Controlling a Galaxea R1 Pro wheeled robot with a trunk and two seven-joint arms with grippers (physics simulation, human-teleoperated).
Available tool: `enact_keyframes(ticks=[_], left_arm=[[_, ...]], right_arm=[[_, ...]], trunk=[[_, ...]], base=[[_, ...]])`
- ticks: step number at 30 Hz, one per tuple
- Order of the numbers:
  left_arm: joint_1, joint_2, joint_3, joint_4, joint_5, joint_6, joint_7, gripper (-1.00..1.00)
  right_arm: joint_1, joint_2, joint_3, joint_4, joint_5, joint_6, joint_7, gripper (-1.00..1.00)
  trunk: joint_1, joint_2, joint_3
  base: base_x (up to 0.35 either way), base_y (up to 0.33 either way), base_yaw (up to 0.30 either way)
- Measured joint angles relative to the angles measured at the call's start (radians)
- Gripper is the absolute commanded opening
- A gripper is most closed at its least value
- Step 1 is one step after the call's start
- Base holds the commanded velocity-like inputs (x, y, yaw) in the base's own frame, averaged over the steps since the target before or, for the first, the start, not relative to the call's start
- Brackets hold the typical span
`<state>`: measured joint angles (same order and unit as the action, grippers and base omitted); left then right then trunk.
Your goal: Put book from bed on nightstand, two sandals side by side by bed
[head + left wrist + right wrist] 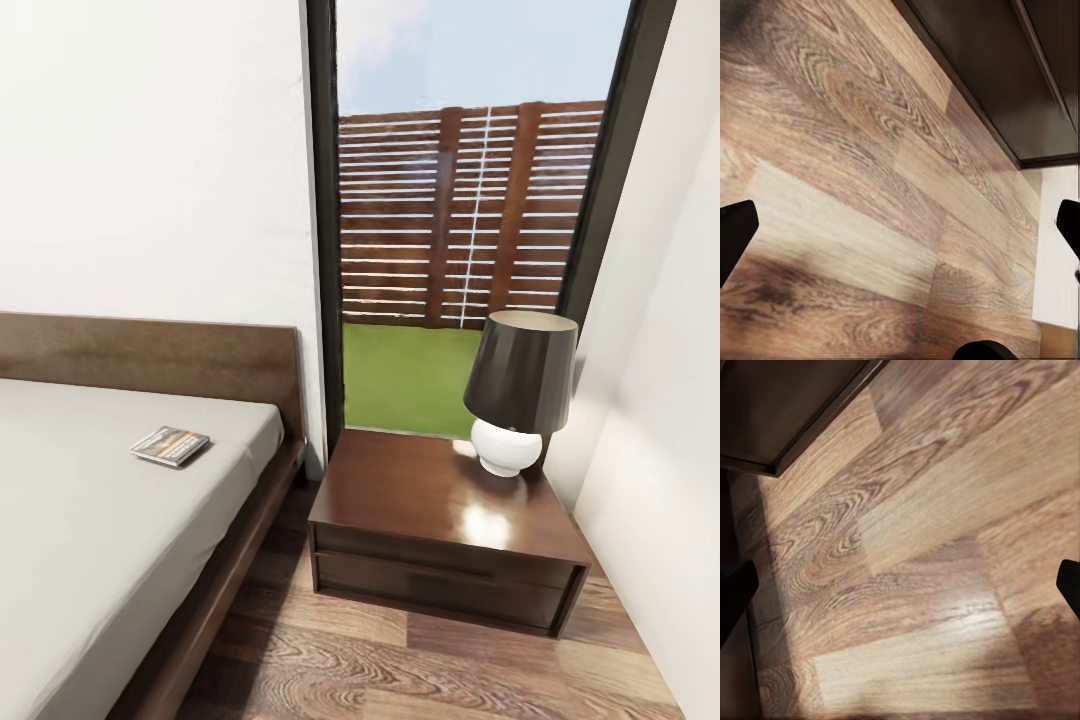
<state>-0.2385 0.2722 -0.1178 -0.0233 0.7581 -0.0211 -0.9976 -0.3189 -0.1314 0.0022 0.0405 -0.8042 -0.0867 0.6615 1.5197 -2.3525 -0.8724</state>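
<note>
The book [170, 446] lies flat on the bed's light-grey mattress [90, 540], close to the dark-brown headboard [150, 360]. To the right of the bed, under the window, stands a nightstand [440, 530] with a glossy dark top. The sandals are out of view. In the left wrist view my left gripper [900, 232] is open over bare plank floor, its dark fingertips [733, 234] far apart. In the right wrist view my right gripper [900, 589] is also open above the floor, holding nothing.
A lamp [518, 395] with a dark shade and white base stands on the nightstand's back right corner. A tall black-framed window [470, 220] is behind it, and a white wall [660, 420] runs close on the right. Wood floor [420, 670] lies in front.
</note>
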Motion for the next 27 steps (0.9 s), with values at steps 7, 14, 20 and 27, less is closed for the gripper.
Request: enact_keyframes(ticks=[7,14,20,27], left_arm=[[0.000,-0.004,0.001,-0.001,0.000,-0.005,-0.001,1.00],[0.000,-0.008,0.001,-0.009,-0.001,-0.009,-0.002,1.00],[0.001,-0.010,0.001,-0.020,0.001,-0.010,0.002,1.00],[0.001,-0.017,0.002,-0.058,0.002,-0.003,0.038,1.00]], right_arm=[[0.000,0.002,0.003,0.000,0.007,-0.001,-0.001,1.00],[0.000,0.003,0.002,0.000,0.008,-0.001,-0.001,1.00],[0.000,0.003,-0.001,0.000,0.008,-0.001,-0.002,1.00],[0.000,0.003,-0.009,0.000,0.002,0.000,-0.003,1.00]], trunk=[[0.000,0.000,0.000],[0.000,0.000,0.000],[0.000,0.000,0.000],[0.000,0.000,0.000]], base=[[0.000,0.000,0.000],[0.000,0.000,0.000],[0.000,0.000,0.000],[0.000,0.000,0.000]])
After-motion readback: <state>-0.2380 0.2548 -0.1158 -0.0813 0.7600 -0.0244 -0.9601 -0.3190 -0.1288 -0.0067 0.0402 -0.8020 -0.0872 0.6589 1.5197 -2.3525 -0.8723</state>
